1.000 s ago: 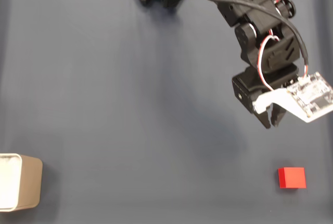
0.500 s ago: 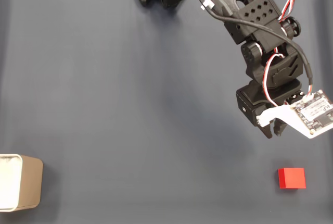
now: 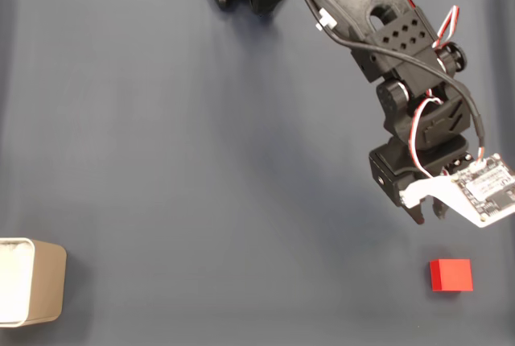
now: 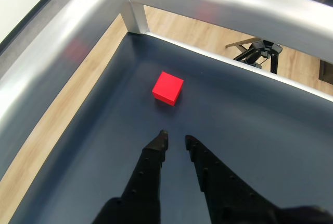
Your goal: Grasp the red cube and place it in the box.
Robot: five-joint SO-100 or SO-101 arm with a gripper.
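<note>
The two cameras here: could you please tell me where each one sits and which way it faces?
Fixed view: sits above the dark mat, looking straight down; shows the black arm reaching from the top edge, the gripper, the red cube and the box.
Wrist view: rides on the arm, looking forward and down past the gripper, jaws slightly apart, toward the red cube, with wooden floor beyond.
Both share the gripper, cube and mat.

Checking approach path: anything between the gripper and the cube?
Nothing visible. In the wrist view the gripper points at the cube with bare mat between them; the fixed view shows the same open gap between them.
</note>
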